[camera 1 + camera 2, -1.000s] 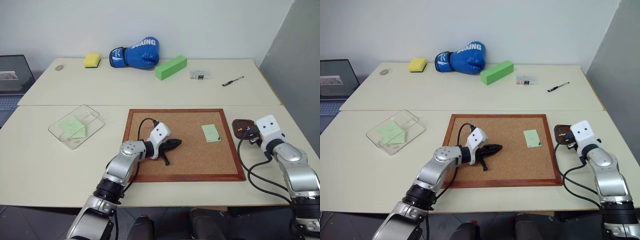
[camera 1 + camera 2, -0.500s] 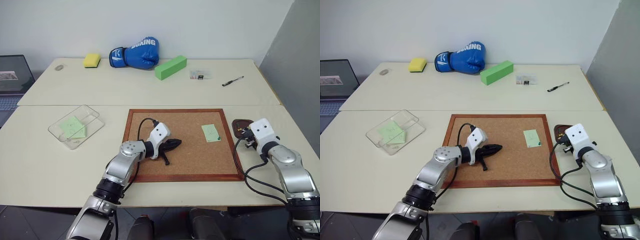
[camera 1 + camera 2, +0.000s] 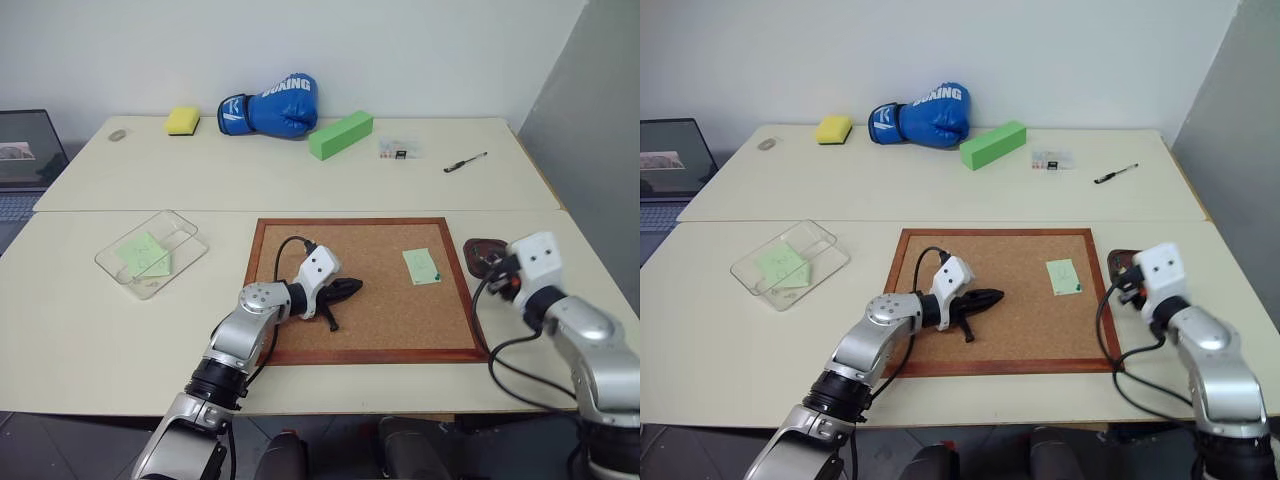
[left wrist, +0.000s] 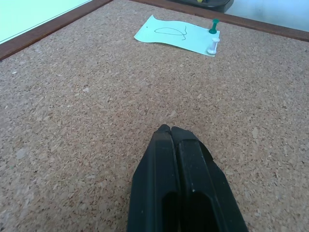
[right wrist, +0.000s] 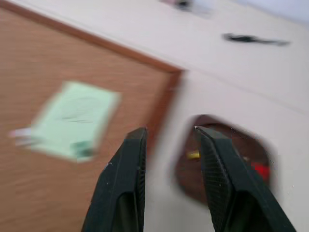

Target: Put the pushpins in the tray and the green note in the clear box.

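Observation:
The green note [image 3: 422,265] lies on the right side of the corkboard [image 3: 365,340], held by a green pushpin [image 4: 213,26] and a white one [image 4: 212,46]. Just past the board's right edge sits the dark tray [image 3: 478,247], with a yellow pushpin [image 5: 192,154] and a red one [image 5: 260,170] inside. The clear box [image 3: 180,240] stands at the left with a pale green sheet in it. My left gripper [image 3: 352,288] rests shut on the cork, empty, pointing toward the note. My right gripper [image 5: 169,130] hovers open between the tray and the board's frame, holding nothing.
On the far table lie a blue boxing glove [image 3: 268,105], a yellow sponge [image 3: 183,121], a long green block [image 3: 341,134], a tiny clear case [image 3: 399,150] and a pen [image 3: 465,162]. A laptop [image 3: 20,160] sits at the left edge.
My right gripper has drawn left and back from over the tray toward the corkboard's right edge, rolling its wrist. The left gripper has stayed put.

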`<state>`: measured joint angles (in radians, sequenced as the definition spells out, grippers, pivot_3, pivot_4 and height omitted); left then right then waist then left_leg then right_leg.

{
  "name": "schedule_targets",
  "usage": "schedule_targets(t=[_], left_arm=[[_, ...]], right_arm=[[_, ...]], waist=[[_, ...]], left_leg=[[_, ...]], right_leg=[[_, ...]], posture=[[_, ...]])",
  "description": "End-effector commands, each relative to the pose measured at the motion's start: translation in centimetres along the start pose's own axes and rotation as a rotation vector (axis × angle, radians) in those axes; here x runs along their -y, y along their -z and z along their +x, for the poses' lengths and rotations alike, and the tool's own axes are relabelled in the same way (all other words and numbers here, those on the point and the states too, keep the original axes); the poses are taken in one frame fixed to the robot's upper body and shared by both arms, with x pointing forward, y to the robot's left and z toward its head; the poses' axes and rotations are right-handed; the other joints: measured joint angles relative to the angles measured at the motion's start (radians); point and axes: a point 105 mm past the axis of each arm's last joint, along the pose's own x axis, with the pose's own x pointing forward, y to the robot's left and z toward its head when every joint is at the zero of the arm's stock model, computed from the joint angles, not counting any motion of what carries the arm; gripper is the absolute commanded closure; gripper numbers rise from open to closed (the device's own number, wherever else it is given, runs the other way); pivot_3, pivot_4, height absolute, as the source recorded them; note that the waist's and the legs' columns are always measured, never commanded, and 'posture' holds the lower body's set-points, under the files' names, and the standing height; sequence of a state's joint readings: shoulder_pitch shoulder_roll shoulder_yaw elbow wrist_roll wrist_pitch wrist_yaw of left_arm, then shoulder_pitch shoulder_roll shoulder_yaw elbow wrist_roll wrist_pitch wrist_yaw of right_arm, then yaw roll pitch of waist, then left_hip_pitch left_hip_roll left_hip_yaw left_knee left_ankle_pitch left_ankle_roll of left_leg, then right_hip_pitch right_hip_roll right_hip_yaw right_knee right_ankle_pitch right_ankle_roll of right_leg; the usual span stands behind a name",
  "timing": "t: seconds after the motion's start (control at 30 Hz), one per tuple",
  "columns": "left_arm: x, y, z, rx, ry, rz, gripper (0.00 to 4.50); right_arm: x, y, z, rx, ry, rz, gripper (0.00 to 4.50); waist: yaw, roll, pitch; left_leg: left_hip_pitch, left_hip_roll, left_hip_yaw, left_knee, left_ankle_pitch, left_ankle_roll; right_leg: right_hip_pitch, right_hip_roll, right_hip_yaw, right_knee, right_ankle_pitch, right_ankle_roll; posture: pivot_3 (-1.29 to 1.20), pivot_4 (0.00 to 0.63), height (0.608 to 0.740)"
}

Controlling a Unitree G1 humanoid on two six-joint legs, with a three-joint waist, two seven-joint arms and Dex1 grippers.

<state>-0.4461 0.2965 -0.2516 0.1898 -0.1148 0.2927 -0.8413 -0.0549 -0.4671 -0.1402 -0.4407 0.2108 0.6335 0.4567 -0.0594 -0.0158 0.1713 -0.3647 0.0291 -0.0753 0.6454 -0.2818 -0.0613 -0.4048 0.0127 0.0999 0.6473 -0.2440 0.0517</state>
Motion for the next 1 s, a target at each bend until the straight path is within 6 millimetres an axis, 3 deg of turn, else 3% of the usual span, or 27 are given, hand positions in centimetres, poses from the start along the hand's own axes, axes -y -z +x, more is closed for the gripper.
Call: schedule_targets(t=[0.03, 0.33, 0.73, 1.0], left_arm=[[0.5, 2.2, -0.2, -0.081, 0.018, -0.035, 4.50], [0.5, 2.2, -0.2, -0.082, 0.017, -0.032, 4.50], [0.4, 2.2, -0.2, -0.082, 0.014, -0.031, 4.50], [0.4, 2.1, -0.1, -0.080, 0.013, -0.029, 4.50]], right_arm=[[-2.3, -0.9, 0.4, 0.050, -0.054, 0.017, 2.84], [-2.5, 0.1, 2.5, 0.049, 0.006, 0.022, 2.84], [-2.2, 1.2, 2.7, 0.022, 0.021, 0.032, 2.84], [-2.2, 1.7, 2.8, 0.011, 0.015, 0.058, 4.20]], waist=[[-0.001, 0.000, 0.000], [0.001, 0.000, 0.000], [0.000, 0.000, 0.000], [0.000, 0.000, 0.000]], left_leg=[[0.000, 0.000, 0.000, 0.000, 0.000, 0.000], [0.000, 0.000, 0.000, 0.000, 0.000, 0.000], [0.000, 0.000, 0.000, 0.000, 0.000, 0.000], [0.000, 0.000, 0.000, 0.000, 0.000, 0.000]], right_leg=[[0.000, 0.000, 0.000, 0.000, 0.000, 0.000], [0.000, 0.000, 0.000, -0.001, 0.000, 0.000], [0.000, 0.000, 0.000, 0.000, 0.000, 0.000], [0.000, 0.000, 0.000, 0.000, 0.000, 0.000]], posture=[[0.00, 0.150, 0.740], [0.00, 0.150, 0.740], [0.00, 0.150, 0.740], [0.00, 0.150, 0.740]])
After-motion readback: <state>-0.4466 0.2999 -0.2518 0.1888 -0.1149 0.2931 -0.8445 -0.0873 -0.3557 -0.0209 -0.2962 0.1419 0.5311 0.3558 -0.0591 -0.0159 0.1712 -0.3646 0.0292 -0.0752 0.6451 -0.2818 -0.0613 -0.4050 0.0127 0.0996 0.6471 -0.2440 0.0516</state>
